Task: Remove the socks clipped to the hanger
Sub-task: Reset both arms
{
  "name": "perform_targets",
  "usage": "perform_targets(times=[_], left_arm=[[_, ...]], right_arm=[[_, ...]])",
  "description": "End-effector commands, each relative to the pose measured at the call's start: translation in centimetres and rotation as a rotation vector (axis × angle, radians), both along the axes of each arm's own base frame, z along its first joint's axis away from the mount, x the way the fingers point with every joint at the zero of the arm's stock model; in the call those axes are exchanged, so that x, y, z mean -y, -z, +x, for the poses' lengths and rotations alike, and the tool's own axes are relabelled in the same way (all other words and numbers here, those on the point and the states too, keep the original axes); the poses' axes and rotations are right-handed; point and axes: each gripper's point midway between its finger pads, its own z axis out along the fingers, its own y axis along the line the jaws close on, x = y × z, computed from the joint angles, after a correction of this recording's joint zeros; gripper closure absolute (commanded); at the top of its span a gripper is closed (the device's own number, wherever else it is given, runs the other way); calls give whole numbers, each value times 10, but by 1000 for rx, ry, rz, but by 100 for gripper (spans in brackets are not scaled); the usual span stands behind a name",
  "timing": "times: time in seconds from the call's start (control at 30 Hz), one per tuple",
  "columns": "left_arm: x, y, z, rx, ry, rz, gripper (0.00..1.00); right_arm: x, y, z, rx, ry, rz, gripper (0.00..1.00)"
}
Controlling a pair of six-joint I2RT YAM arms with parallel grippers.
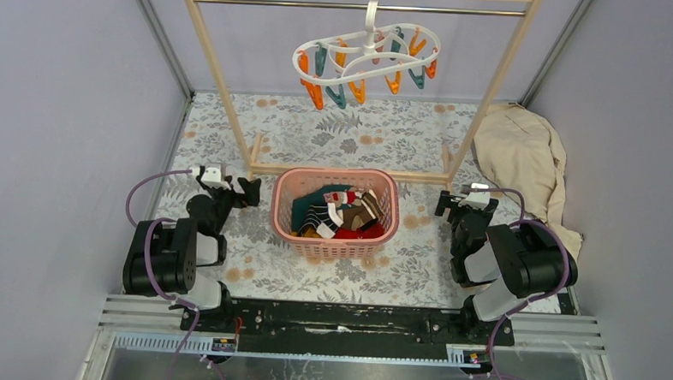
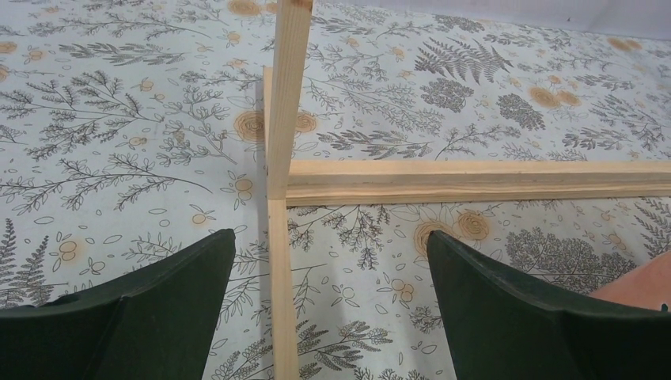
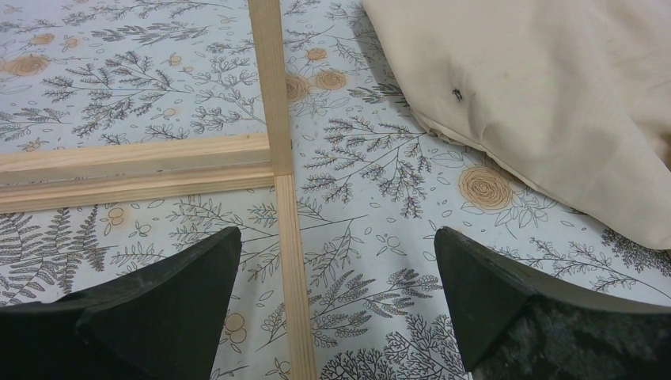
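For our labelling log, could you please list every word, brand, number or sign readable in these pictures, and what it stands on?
None can be read.
The hanger, the socks, the pink basket and the beige cloth show no print.
Two small boxes on the base rail bear coloured specks, too small to read.

- The hanger (image 1: 370, 44) was white, its clips (image 1: 313, 93) orange and teal.
- The socks (image 1: 346, 214) were red, teal, brown and striped.
- The basket (image 1: 334, 248) was pink.
- The surface (image 1: 416, 262) bore grey ferns.
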Motion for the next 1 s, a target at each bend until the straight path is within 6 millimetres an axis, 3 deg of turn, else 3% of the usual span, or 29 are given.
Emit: perform_targets(times=[0.0, 0.97], left_arm=[[-3, -23, 4, 103, -4, 50, 1], [-3, -21, 6, 96, -9, 52, 1]], right_arm=[[1, -20, 8, 73, 5, -2, 0], [0, -17, 12, 48, 5, -4, 0]])
